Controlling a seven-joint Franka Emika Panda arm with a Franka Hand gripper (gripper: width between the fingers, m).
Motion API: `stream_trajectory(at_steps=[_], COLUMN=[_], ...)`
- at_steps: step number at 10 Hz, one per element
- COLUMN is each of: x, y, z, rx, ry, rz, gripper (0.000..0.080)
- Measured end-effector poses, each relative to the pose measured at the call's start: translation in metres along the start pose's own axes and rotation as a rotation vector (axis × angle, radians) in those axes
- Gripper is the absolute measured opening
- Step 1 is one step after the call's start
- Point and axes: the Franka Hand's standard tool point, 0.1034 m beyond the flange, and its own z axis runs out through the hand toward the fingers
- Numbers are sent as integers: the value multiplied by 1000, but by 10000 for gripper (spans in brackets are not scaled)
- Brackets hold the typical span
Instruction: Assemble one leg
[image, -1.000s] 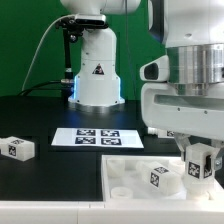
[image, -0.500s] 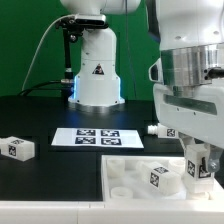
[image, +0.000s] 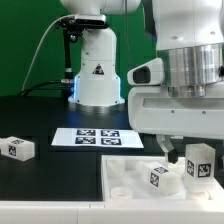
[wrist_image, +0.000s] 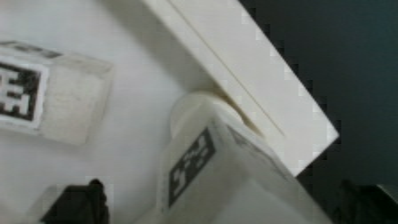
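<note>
nearest the camera a white panel (image: 125, 180) lies on the dark surface (image: 50, 175), with a tagged leg (image: 158, 177) resting on it. just to the exterior view's right a second leg (image: 200, 163) stands upright at the panel's edge, under the big white arm (image: 185, 95). in the wrist view this second leg lies between the fingers (wrist_image: 80, 203), which look wide apart and hold nothing. a third leg (image: 17, 148) lies well apart at the exterior view's left. behind are the marker board (image: 98, 138) and the arm's base (image: 97, 75).
</note>
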Motion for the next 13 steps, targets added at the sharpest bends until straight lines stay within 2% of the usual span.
stream_trajectory(at_steps=[3, 4, 5, 7, 8, 9, 10, 11, 13], x=[1, -1, 1, 0, 0, 0, 0, 0, 0], y=[1, -3, -6, -6, -6, -6, -6, -6, -6], z=[0, -2, -3, -3, -3, -3, -3, -3, -3], rx=[-7, -37, -49, -51, -51, -49, -48, -48, -49], ry=[3, 9, 11, 2, 2, 3, 5, 7, 13], rz=[-214, -402, -575, -580, -579, -508, -422, -362, -126], gripper=[649, 649, 649, 649, 549, 549, 348, 284, 284])
